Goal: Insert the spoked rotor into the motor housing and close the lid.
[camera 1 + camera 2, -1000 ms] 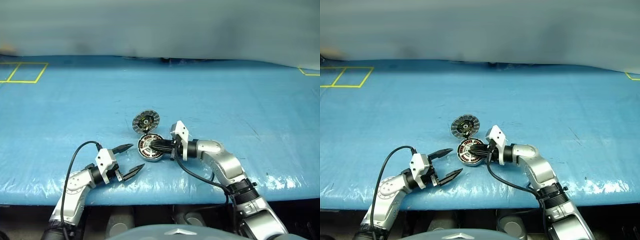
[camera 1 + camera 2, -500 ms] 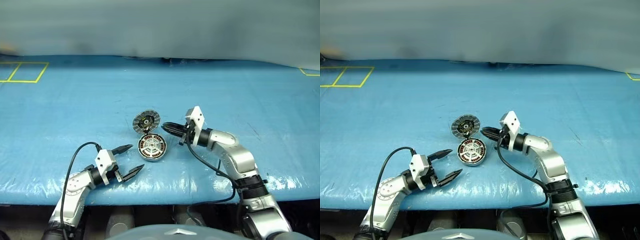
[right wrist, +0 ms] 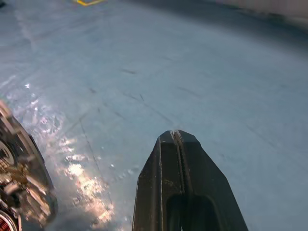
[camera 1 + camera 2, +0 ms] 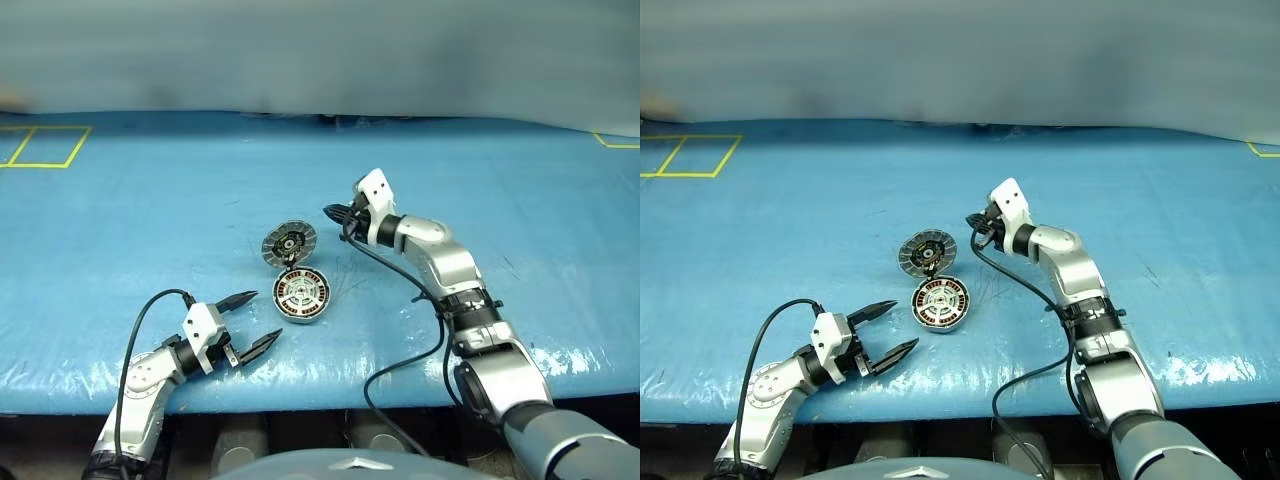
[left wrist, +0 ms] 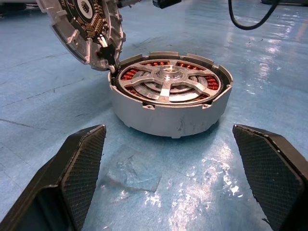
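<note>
In the head views, the right gripper has left the motor housing, where its closed fingers lay over the top one second ago. It now hangs above the blue table cover, behind and to the right of the lid, with the two black fingers pressed together and nothing between them. The left gripper is in the same place as before, just left of the housing, with its jaws wide apart and empty. The housing is a shallow round grey cup. The spoked rotor lies flat inside it, silver spokes over the copper-orange coils. The lid stands open behind the housing and is joined to its rim.

In the left wrist view, the rotor sits level in the housing, and its hub is shiny. The lid is tilted up at the back. The black textured fingers are on both sides.

In the right wrist view, the closed fingertips point over the glossy, wrinkled cover.
</note>
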